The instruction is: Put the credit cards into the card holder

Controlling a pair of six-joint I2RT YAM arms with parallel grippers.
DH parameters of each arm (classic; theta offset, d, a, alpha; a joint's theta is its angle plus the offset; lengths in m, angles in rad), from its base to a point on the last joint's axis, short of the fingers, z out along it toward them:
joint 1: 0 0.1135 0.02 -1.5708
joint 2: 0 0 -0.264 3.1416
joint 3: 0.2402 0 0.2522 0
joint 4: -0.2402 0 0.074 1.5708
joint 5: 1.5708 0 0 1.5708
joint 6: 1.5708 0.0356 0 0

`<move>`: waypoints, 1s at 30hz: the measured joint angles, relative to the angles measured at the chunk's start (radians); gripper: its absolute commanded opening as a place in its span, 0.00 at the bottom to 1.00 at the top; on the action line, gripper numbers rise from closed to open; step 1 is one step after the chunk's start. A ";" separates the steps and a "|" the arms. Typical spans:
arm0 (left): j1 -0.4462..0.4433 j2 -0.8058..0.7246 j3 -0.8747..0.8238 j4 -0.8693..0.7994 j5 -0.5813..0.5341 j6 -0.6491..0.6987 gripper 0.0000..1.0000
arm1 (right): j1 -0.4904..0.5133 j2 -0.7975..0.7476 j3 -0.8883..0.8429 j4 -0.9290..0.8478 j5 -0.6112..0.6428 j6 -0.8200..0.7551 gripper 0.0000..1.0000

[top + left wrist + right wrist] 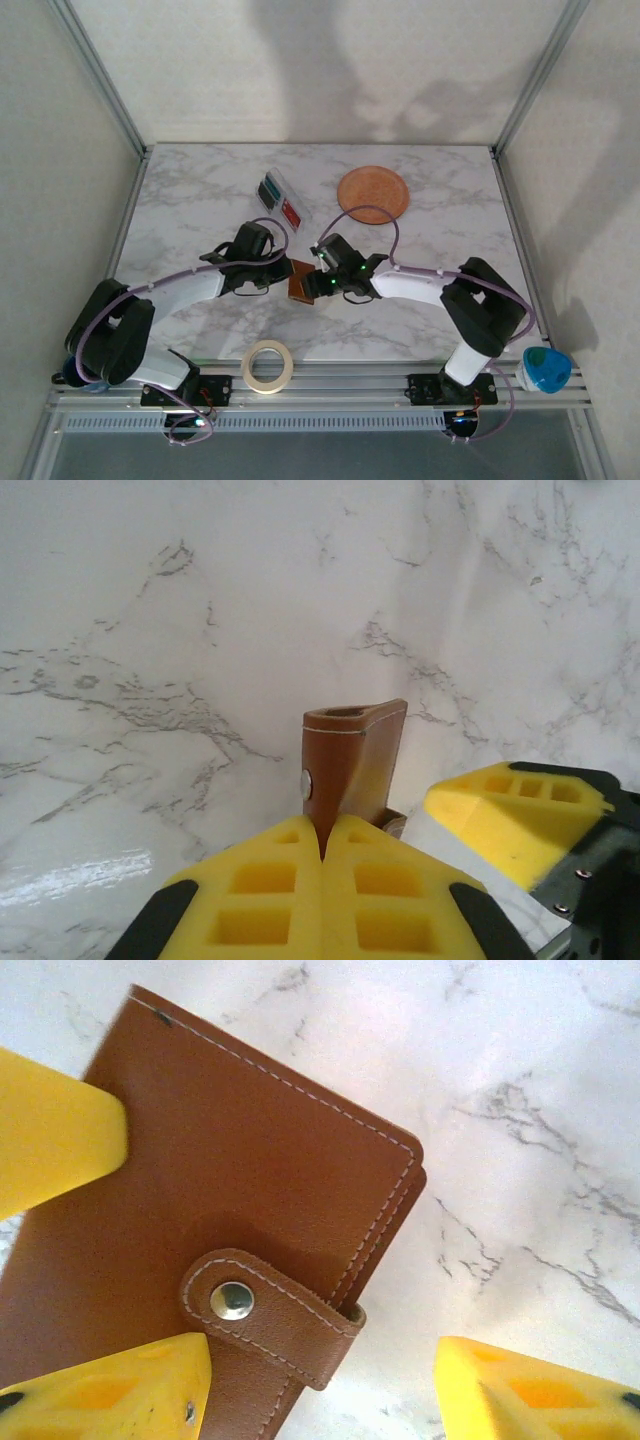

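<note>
The brown leather card holder (302, 281) is near the middle of the counter (200, 200), slightly toward its near edge, folded, with its strap tab (270, 1310) snapped. The left gripper (322, 828) has its fingers clenched on one edge of the holder. The right gripper (320, 1385) has its fingers released: one yellow finger (110, 1395) is at the strap tab, the other is over bare counter. The credit cards (278, 198) lie toward the far edge, left of the round orange plate (373, 193). A tape roll (268, 365) sits at the near edge.
</note>
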 measured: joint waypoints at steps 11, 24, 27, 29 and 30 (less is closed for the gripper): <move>0.000 -0.010 -0.009 0.032 0.049 -0.027 0.00 | 0.018 -0.027 0.000 0.042 -0.061 -0.024 0.44; 0.000 -0.030 -0.035 0.058 0.054 -0.040 0.00 | 0.045 0.049 0.054 -0.027 0.179 0.088 0.00; 0.000 -0.030 -0.037 0.061 0.055 -0.040 0.00 | 0.040 0.072 0.060 -0.065 0.235 0.105 0.00; 0.000 -0.030 -0.037 0.060 0.055 -0.039 0.00 | 0.040 0.078 0.060 -0.085 0.260 0.120 0.00; 0.000 -0.030 -0.037 0.060 0.054 -0.039 0.00 | 0.040 0.078 0.060 -0.091 0.267 0.128 0.00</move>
